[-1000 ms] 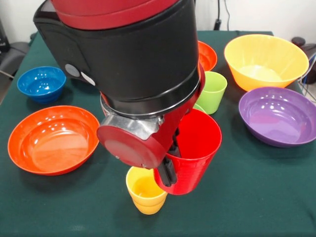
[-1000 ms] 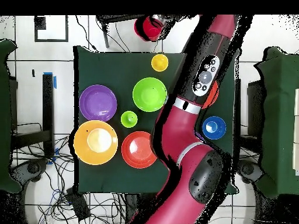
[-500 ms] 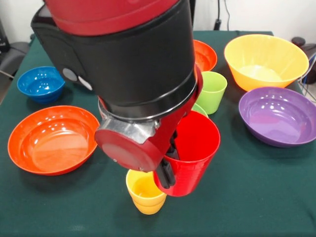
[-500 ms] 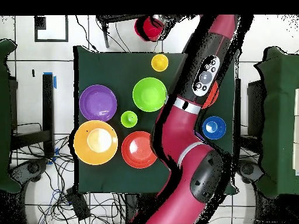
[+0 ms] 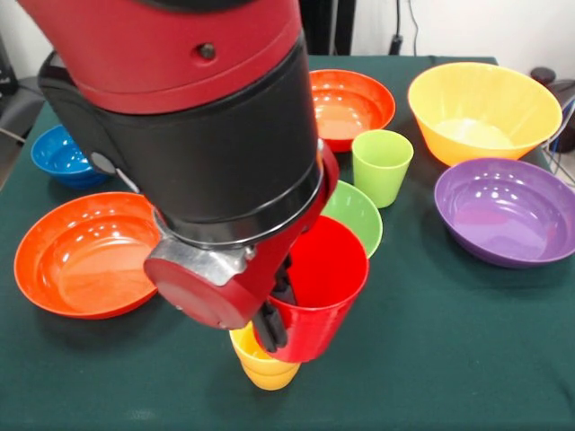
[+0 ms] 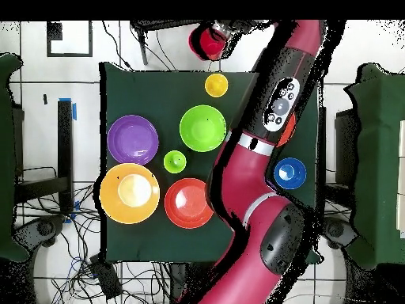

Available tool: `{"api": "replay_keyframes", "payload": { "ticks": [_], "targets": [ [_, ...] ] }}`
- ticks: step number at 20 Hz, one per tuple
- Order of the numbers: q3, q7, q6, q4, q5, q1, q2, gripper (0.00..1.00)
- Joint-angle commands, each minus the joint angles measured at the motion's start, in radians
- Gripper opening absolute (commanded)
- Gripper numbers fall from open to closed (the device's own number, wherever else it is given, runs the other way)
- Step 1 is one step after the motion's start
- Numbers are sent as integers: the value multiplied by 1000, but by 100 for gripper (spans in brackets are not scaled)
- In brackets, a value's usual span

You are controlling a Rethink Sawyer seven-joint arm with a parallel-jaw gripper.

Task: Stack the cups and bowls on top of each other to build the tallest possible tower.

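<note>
No writing can be read; the gripper (image 5: 274, 314) holds the red cup (image 5: 316, 287) by its rim, high up and out beyond the yellow cup (image 5: 260, 359) near the worktop's (image 5: 467, 350) front edge, with bare cloth to the right; three cups show, counting the green cup (image 5: 381, 165); six bowls show: two red-orange, one orange, purple, green, blue.

Arm: we see a glossy red shell (image 5: 171, 45) with a black band (image 5: 216, 153) and a bare metal ring.
Held tapered plastic cup (image 5: 316, 287): we see red.
Small plastic cup behind it (image 5: 256, 364): yellow.
Upright tapered cup (image 5: 381, 166): light green.
Round plastic bowls: we count large orange-yellow (image 5: 483, 108), purple (image 5: 505, 211), two red-orange (image 5: 85, 256) (image 5: 349, 103), light green (image 5: 355, 214), small blue (image 5: 58, 154).
Table cloth (image 5: 467, 341): plain dark green.
</note>
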Motion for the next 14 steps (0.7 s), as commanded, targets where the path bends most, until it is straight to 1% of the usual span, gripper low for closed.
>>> {"api": "replay_keyframes", "payload": {
  "ticks": [1, 7, 14],
  "targets": [
    [-29, -197, 5, -152, -122, -8, 34, 0],
    [-19, -209, 10, -152, -146, -13, 35, 0],
    [-9, -213, 26, -152, -148, -20, 40, 0]
  ]
}}
